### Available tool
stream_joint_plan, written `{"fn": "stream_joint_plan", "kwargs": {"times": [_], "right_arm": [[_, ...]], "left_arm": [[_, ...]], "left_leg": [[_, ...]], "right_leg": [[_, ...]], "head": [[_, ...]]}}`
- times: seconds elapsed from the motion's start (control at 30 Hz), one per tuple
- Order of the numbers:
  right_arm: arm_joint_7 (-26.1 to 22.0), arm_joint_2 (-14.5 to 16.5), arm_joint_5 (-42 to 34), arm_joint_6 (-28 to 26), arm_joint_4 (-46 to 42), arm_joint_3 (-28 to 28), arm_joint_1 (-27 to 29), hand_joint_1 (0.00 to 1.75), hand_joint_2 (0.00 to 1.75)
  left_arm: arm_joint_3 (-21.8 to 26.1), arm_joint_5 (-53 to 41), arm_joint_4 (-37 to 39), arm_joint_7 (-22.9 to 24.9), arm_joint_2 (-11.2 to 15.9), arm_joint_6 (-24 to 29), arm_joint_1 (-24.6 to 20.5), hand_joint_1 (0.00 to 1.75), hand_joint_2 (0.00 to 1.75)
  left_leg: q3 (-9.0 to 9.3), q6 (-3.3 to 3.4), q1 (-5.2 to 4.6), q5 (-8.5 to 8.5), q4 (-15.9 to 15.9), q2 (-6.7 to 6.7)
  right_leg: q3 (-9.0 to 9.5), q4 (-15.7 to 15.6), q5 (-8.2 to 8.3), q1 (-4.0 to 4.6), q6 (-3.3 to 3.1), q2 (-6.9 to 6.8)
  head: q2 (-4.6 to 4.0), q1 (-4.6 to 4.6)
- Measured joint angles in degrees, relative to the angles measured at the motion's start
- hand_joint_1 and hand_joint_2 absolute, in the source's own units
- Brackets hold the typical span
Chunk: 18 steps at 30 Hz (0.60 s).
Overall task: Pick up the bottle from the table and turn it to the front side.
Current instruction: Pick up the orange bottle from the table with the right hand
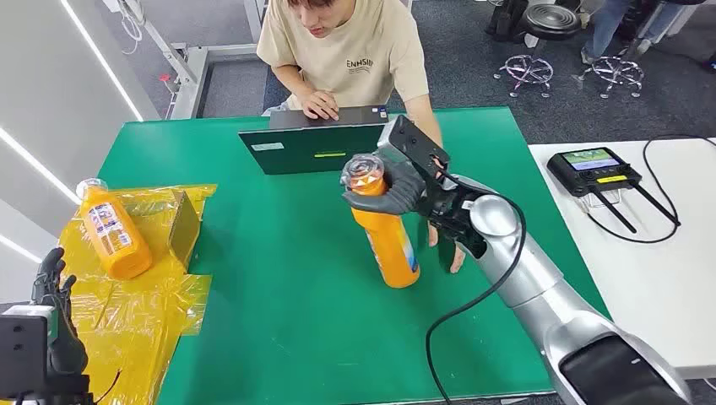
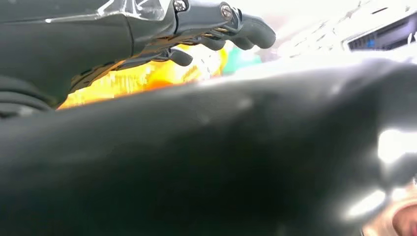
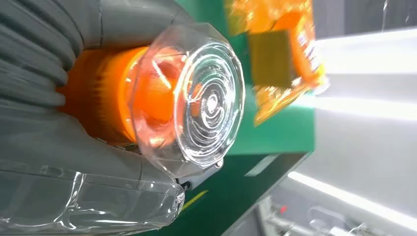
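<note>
An orange bottle (image 1: 393,245) with a clear faceted cap (image 1: 366,173) and a blue-and-white label stands slightly tilted near the middle of the green table (image 1: 279,295). Its base is at the tabletop. My right hand (image 1: 404,187) grips it around the neck, just below the cap. The right wrist view shows the clear cap (image 3: 196,98) and orange neck (image 3: 105,98) wrapped by that hand (image 3: 74,147). My left hand (image 1: 52,287) hangs at the table's near-left corner, holding nothing, and its dark fingers (image 2: 236,24) lie loosely extended.
A second orange bottle (image 1: 114,232) lies on yellow plastic wrap (image 1: 143,312) at the left, beside a small cardboard box (image 1: 184,226). A person works at a laptop (image 1: 317,143) at the far edge, their hand (image 1: 456,253) resting behind my right arm. A controller (image 1: 595,169) sits on the white table.
</note>
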Motion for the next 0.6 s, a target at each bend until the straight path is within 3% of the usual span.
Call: {"fn": "stream_joint_plan", "kwargs": {"times": [0.17,0.43,0.6], "right_arm": [[0.75,1.5,-1.73,-2.03,-0.07,1.64,-2.24,1.75,1.75],[-0.13,-0.59,-3.72,-3.1,-1.09,1.77,-5.71,1.75,1.75],[-1.1,1.21,-5.16,-2.59,2.71,3.29,-10.57,1.75,1.75]], "left_arm": [[-2.49,1.94,1.59,-0.19,-0.69,-3.05,-3.31,0.0,0.0],[-15.24,4.68,10.81,-0.38,-2.43,-6.14,-15.42,0.0,0.0],[-19.63,7.53,15.18,-0.58,-3.37,-6.34,-20.64,0.0,0.0]], "left_leg": [[-0.01,0.07,-0.02,0.05,0.03,-0.12],[-0.09,0.17,-0.09,0.12,0.12,-0.1],[-0.06,0.17,-0.07,0.13,0.13,0.0]], "right_leg": [[-0.03,-0.05,0.01,-0.02,0.01,-0.17],[0.03,-0.06,0.23,-0.05,0.08,-0.16],[0.0,-0.04,0.27,-0.04,0.1,-0.02]], "head": [[0.0,-0.01],[0.0,0.01],[0.0,-0.01]]}}
